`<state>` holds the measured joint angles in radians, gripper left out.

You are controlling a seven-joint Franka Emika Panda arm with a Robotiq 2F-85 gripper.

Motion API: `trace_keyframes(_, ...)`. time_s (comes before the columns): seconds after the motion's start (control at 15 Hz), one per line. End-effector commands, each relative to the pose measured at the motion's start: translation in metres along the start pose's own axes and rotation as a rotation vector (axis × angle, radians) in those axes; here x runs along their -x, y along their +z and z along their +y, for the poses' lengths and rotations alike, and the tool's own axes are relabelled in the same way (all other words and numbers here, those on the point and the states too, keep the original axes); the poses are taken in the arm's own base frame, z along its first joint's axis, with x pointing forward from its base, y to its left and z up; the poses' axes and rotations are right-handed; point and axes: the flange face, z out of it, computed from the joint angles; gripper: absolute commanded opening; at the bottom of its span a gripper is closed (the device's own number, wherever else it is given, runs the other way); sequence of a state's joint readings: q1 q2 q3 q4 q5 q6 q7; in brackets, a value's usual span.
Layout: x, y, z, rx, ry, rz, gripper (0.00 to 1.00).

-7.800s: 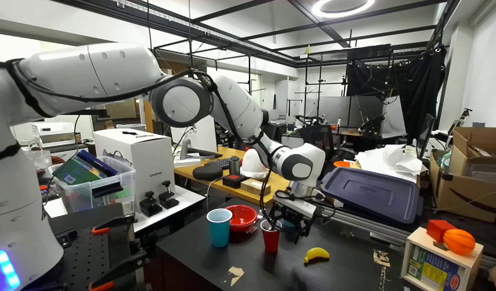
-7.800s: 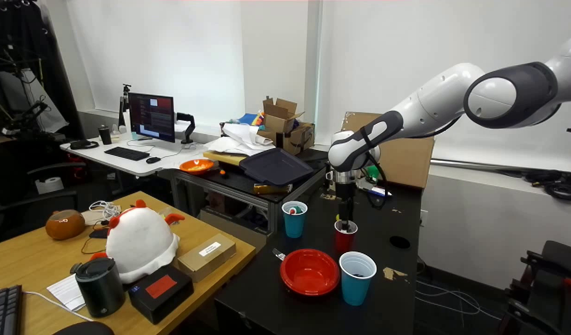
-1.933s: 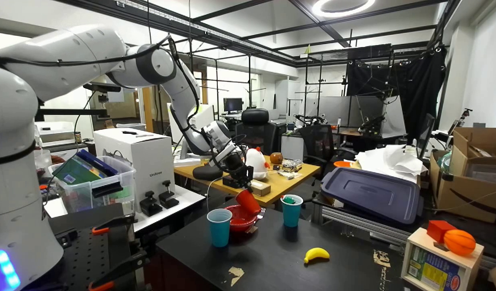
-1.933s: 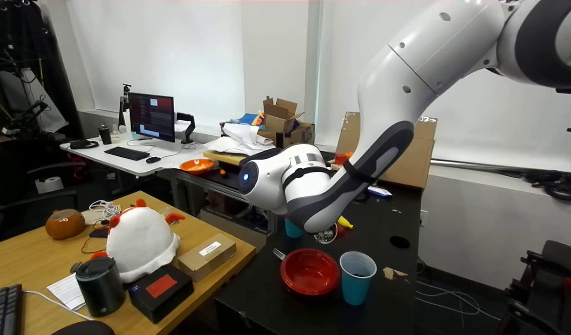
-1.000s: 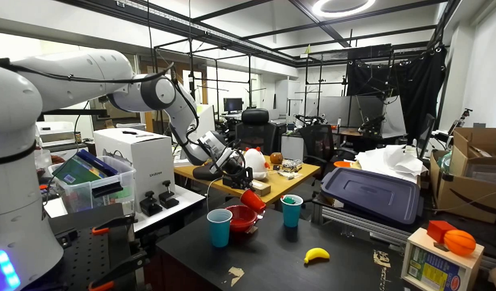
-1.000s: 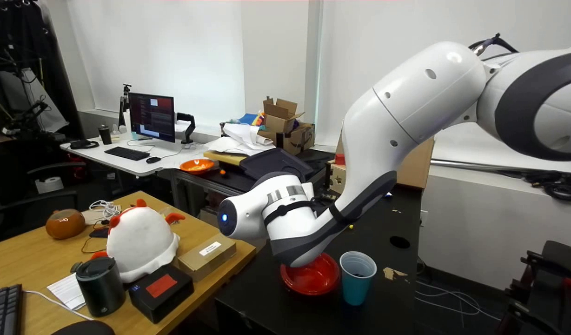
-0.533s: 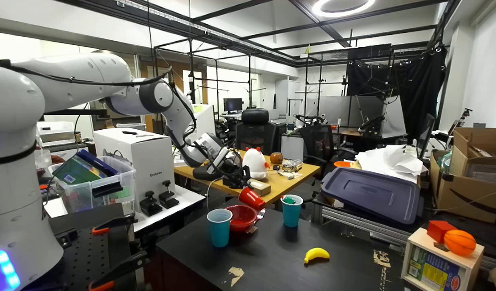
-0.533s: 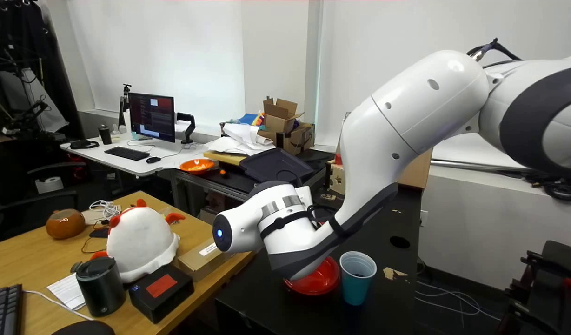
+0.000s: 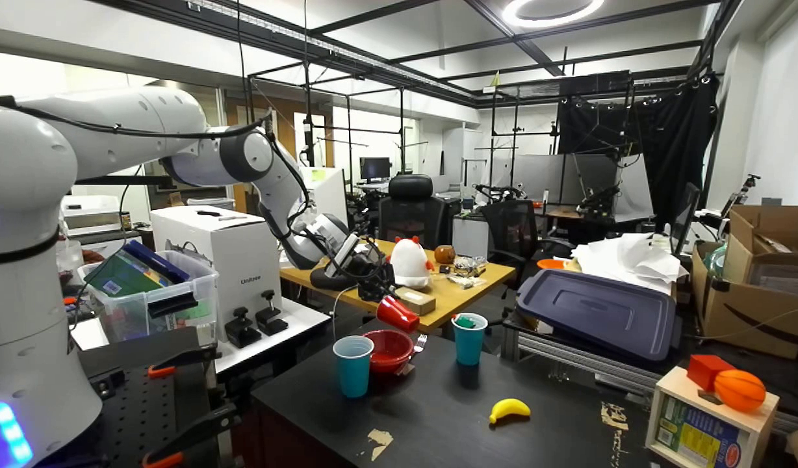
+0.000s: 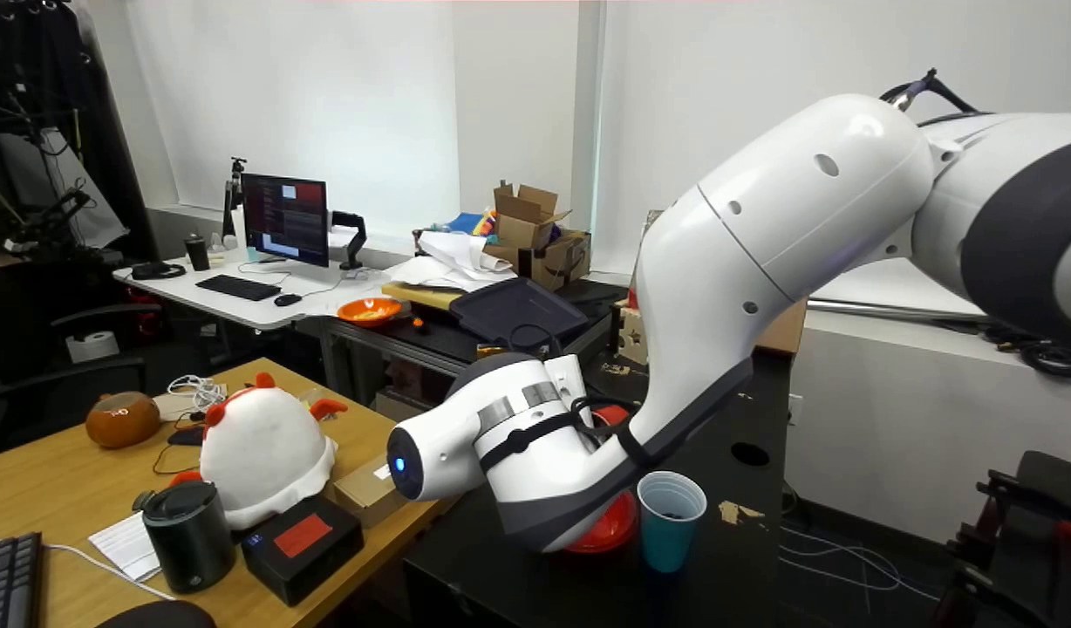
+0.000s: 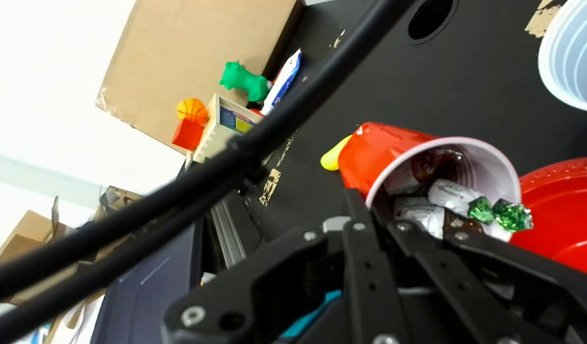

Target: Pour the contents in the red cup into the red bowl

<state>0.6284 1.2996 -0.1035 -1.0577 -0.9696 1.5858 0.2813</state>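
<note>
Black-topped desk (image 9: 451,426): serves as my work surface; I note a pale scuffed patch (image 9: 379,442) near its edge in an exterior view.
Black two-fingered end effector (image 11: 368,204): pinching the wall of the small, tapered, plastic red cup (image 9: 397,314) at the lip, one finger inside the mouth, the other outside, as I read the wrist view.
Red cup: held clear of the desk near the wide, glossy red bowl (image 9: 389,354), tilted well over; I cannot confirm whether its mouth sits directly above that bowl.
Wrapped candies (image 11: 449,195): inside the red cup, in white, brown and green wrappers; I see green foil projecting past the lip on the bowl's side.
Red bowl: upright on the desk; the white jointed arm (image 10: 762,227) covers part of it in an exterior view.
Teal plastic cup (image 9: 353,370): upright, just beside the red bowl; contact I cannot verify.
Second teal plastic cup (image 9: 469,344): upright, apart from the bowl, with green and red items showing at its mouth.
Silvery fork (image 9: 420,343): beside the red bowl, tines visible.
Yellow banana (image 9: 509,409): lying on the desk, well apart from the bowl.
Pale wooden box (image 9: 761,426): bears a red block (image 9: 706,370) and an orange ball (image 9: 739,389), as I record in an exterior view.
</note>
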Motion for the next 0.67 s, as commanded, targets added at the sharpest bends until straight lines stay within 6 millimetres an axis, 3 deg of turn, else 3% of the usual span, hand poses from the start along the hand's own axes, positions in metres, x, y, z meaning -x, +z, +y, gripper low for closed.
trace_keyframes(0.0, 0.006, -0.004, -0.003, 0.07, 0.015, -0.029, 0.01)
trace_keyframes(0.6, 0.008, -0.004, -0.025, 0.2, -0.017, -0.05, 0.01)
